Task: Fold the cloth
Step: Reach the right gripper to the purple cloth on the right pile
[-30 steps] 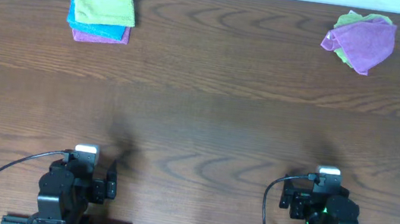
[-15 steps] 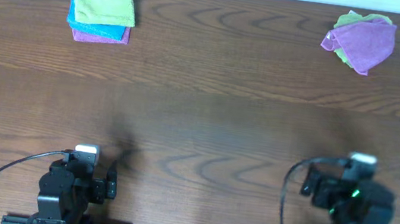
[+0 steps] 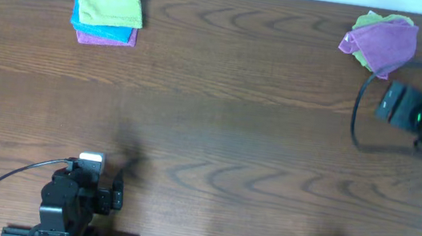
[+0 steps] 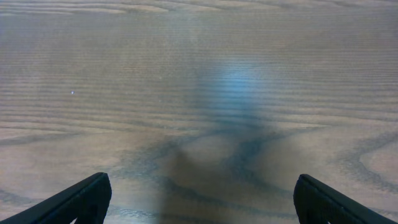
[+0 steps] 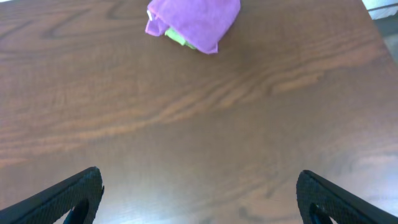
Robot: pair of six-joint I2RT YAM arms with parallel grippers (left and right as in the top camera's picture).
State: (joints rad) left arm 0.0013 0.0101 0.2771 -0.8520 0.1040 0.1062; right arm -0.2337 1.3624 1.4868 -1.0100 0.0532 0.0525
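Note:
A crumpled purple cloth (image 3: 385,44) lies over a green cloth (image 3: 366,21) at the far right of the table. It also shows in the right wrist view (image 5: 194,20), ahead of my fingers. My right gripper (image 5: 198,198) is open and empty, raised over the table short of this heap; in the overhead view the right arm (image 3: 421,112) is just below and right of the heap. My left gripper (image 4: 200,199) is open and empty over bare wood at the near left, its arm (image 3: 81,191) at rest.
A neat stack of folded cloths, green (image 3: 110,1) on blue (image 3: 101,30) on purple (image 3: 104,39), sits at the far left. The table's far edge runs just behind both heaps, and its right edge shows in the right wrist view (image 5: 379,25).
My right arm has swung from its rest spot at the near right up and away toward the purple heap at the far right. The left arm has not moved.

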